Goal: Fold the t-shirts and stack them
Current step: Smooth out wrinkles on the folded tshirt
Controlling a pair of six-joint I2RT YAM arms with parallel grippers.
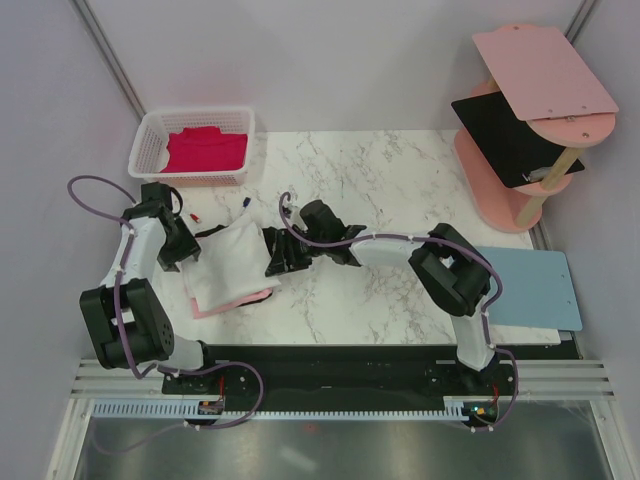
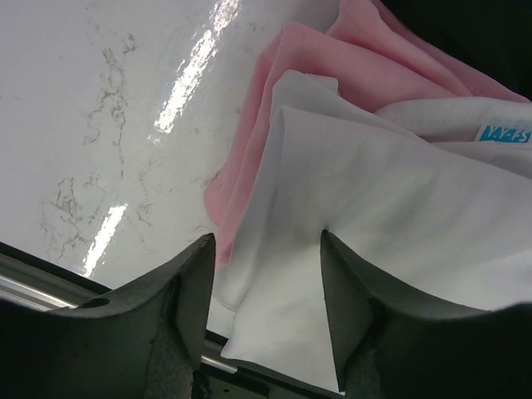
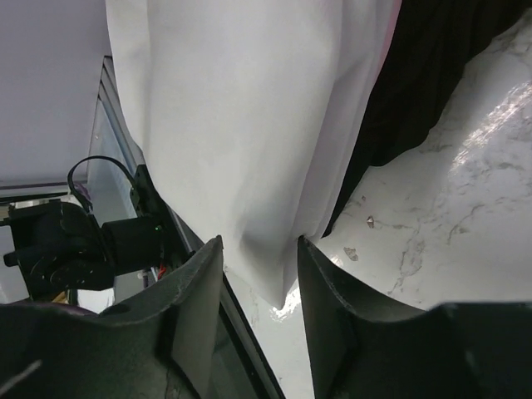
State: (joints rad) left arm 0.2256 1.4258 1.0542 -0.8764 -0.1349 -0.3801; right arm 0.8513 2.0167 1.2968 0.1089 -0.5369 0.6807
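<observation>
Roughly midway: the white t-shirt [image 1: 228,262] lies over the light pink t-shirt [image 2: 349,66] on the tabletop [image 1: 380,180]. Left fingers [image 2: 187,291] and right fingers [image 3: 195,307] straddle its edges; gripping or not, I cannot tell. The magenta-red t-shirt [image 1: 205,150] waits in the basket [image 1: 150,140].

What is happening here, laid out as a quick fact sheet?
White shirt: lying over the pink shirt
Black shirt: peeking out from under the white shirt
Red shirt: in the white basket
Left gripper: open, jaws astride the white shirt's edge
Right gripper: open, at the white shirt's other edge
</observation>
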